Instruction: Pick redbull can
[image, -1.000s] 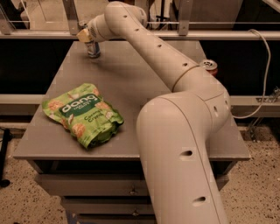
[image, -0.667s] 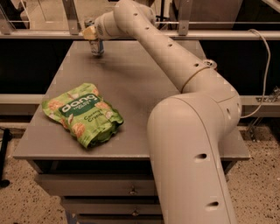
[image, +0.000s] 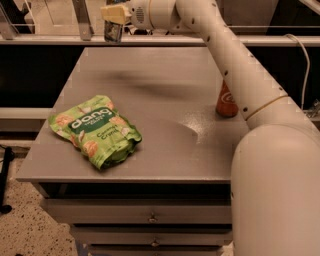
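My gripper (image: 113, 21) is at the top left of the camera view, beyond the far edge of the grey table (image: 150, 100). It is shut on the redbull can (image: 113, 32), a slim blue-and-silver can that hangs below the yellowish fingers, lifted clear of the tabletop. The white arm (image: 235, 65) reaches across from the lower right.
A green snack bag (image: 95, 131) lies on the table's front left. A red Coca-Cola can (image: 226, 102) stands at the right, partly behind the arm. Drawers (image: 150, 217) sit under the tabletop. A rail runs behind the table.
The gripper has lifted the can off the far left of the table and carried it up and back. The arm has shifted, showing more of the red can.
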